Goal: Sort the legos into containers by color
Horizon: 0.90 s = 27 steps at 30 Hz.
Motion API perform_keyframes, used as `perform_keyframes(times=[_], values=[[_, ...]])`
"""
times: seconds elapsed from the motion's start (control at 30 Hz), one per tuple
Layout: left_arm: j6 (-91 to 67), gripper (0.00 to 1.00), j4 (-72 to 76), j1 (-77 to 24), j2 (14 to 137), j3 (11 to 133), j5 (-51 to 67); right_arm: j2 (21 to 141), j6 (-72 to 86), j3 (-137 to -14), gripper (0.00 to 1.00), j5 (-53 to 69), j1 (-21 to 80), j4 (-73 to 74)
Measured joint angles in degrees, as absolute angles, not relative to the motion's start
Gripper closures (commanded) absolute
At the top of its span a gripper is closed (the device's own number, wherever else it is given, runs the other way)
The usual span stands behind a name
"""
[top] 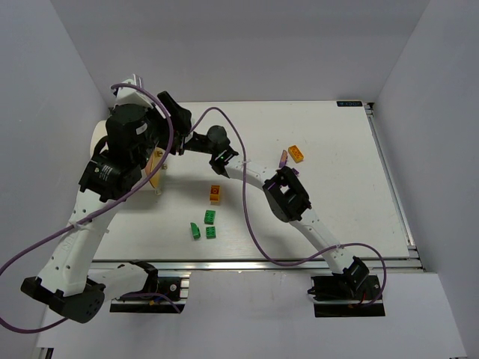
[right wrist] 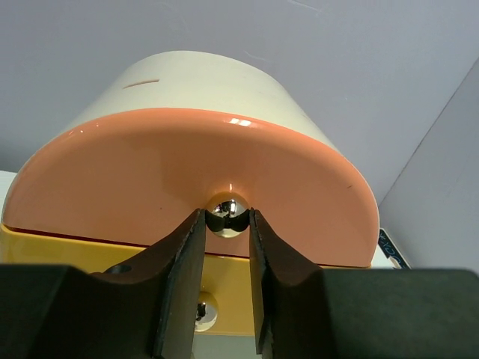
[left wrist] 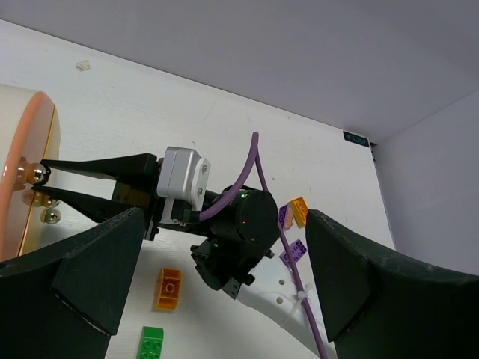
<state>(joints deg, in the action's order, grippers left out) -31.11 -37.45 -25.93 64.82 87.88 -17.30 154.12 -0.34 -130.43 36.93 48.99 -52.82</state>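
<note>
A pale grey left wall (top: 45, 112) closes the scene on that side. Near it, at the left edge of the white table (top: 337, 217), stands the container (top: 96, 140), a cream drum with its face turned to the right. The left arm covers most of it in the top view. The face is orange above and yellow below.

The left gripper (left wrist: 224, 217) hangs above this area, its fingers wide apart with nothing held between them. The right gripper (right wrist: 227, 217) reaches across to the drum face, and its two fingers press on each side of the upper brass knob (right wrist: 227, 214). A second knob (right wrist: 205, 310) sits lower, on the yellow part.

In the middle of the table, well apart from the drum, lies an orange brick (top: 215, 194). Nearer the arm bases are three green bricks (top: 210, 218), close together. Further right, a purple brick (top: 284, 158) and a second orange brick (top: 297, 152) lie just beside each other. The left wrist view shows another purple piece (left wrist: 293, 250) near them. All these bricks rest on the table surface.

A metal rail (top: 391, 179) runs along the right edge of the table, and beyond it rises the right wall (top: 441, 149), also pale grey.
</note>
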Motion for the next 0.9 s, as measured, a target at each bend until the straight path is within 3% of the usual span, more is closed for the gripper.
perform_keyframes(times=[0.2, 0.6, 0.9], values=[[-31.42, 0.02, -37.23, -25.93, 64.38, 86.61, -17.26, 153.36, -0.36, -127.37, 0.72, 36.14, 48.77, -55.86], [-32.18, 0.02, -36.73, -25.93, 62.63, 84.75, -16.88, 141.56, -0.32, -106.45, 0.74, 36.84, 46.13, -63.22], [-33.28, 0.09, -36.77, -25.93, 61.43, 83.68, -16.86, 137.05, -0.36, -98.52, 0.69, 37.98, 44.66, -66.17]])
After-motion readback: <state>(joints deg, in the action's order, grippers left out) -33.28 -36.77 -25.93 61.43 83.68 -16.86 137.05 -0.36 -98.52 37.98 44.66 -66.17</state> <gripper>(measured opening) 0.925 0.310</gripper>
